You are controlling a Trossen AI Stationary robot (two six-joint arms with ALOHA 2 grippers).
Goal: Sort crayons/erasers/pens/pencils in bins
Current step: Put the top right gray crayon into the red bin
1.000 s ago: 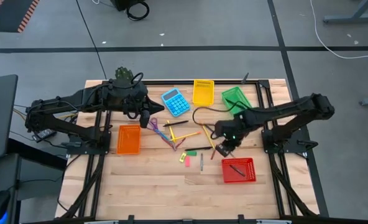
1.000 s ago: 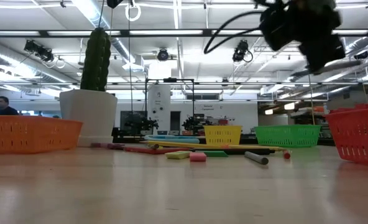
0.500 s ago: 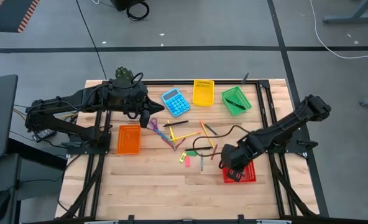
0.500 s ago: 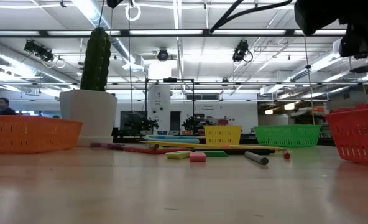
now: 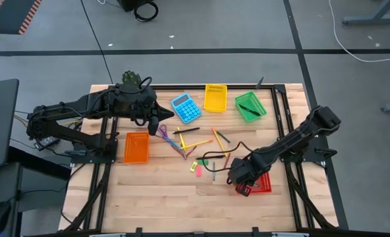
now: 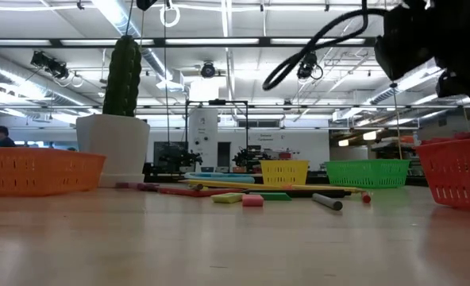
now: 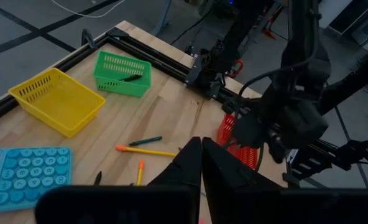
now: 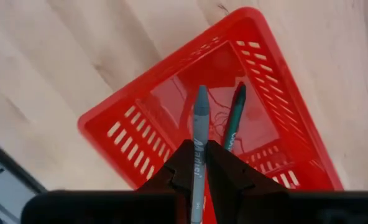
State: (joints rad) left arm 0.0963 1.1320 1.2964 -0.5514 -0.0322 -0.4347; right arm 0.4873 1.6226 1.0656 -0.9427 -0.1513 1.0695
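My right gripper [image 5: 240,178] hangs over the red bin [image 5: 264,185] at the table's near right and is shut on a grey pen [image 8: 199,134]. A dark green pen [image 8: 234,118] lies on the bin's floor. My left gripper [image 5: 157,113] is shut and empty, high over the far left by the blue calculator [image 5: 186,108]. Yellow and orange pencils [image 5: 198,141], a pink eraser [image 5: 197,170], a green eraser [image 5: 194,164] and another grey pen [image 5: 213,172] lie flat at the table's middle. The orange bin [image 5: 136,147], yellow bin [image 5: 215,97] and green bin [image 5: 250,105] stand on the table. My right gripper pinches the grey pen's barrel [image 8: 197,163] between its two fingers, which point down from above. The pen runs along the fingers and sticks out past their tips, with its free end [image 8: 201,93] over the red bin's inside. The pen is being lowered into the bin.
Purple-handled scissors [image 5: 163,130] lie left of the pencils. A white plant pot with a cactus [image 5: 130,82] stands at the far left corner. The green bin holds a dark stick [image 7: 131,78]. Bare wood shows along the near edge [image 5: 162,197].
My right gripper has gone from the table's middle toward the near edge and now hangs over the red bin, hiding much of it in the high view.
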